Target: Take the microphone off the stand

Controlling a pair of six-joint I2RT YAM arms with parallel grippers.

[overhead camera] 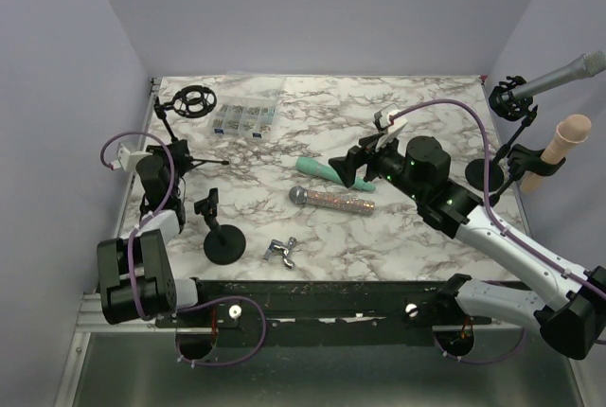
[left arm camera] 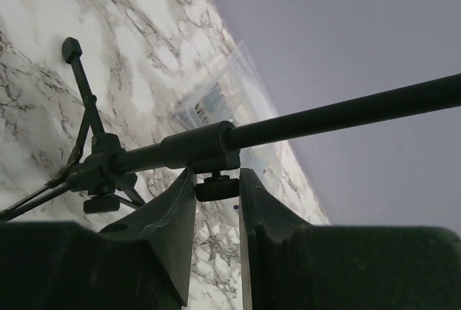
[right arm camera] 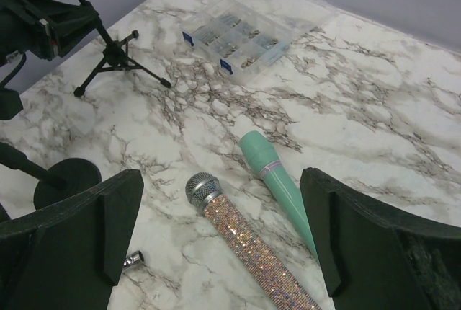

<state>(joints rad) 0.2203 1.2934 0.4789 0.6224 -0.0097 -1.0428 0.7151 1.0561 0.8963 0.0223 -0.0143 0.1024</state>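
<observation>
Seemingly, the removal is done or close to it. On the marble counter [overhead camera: 379, 246] the tripod stand [left arm camera: 324, 117] leans at the far left, and the ring [overhead camera: 194, 99] at its top looks empty. The glitter mic [overhead camera: 333, 201] lies flat and loose near the middle, well apart from that stand. The left end effector [left arm camera: 216, 180] is nearly closed on the stand's collar, its fingers pinched either side of the small knob [left arm camera: 216, 187]. The right end effector [right arm camera: 222, 202] hangs wide open above the glitter mic and holds nothing. If this is the mic meant, what is left is for the arms to let go and pull clear. However, a gray mic [overhead camera: 568, 74] sits clipped in another stand at the right edge, so I cannot be sure which was intended. Among the other things, the clear parts box [overhead camera: 244, 115] sits at the back and a round-base stand [overhead camera: 223, 241] at the front left. A teal mic [overhead camera: 317, 168] lies just behind the glitter one, and a chrome tap [overhead camera: 282, 251] rests near the front edge. Only the top view shows the ring and the right-edge stand. Both wrist views show the grip on the collar. The right wrist view confirms the gap between its fingers is empty, with both loose mics lying below it.
</observation>
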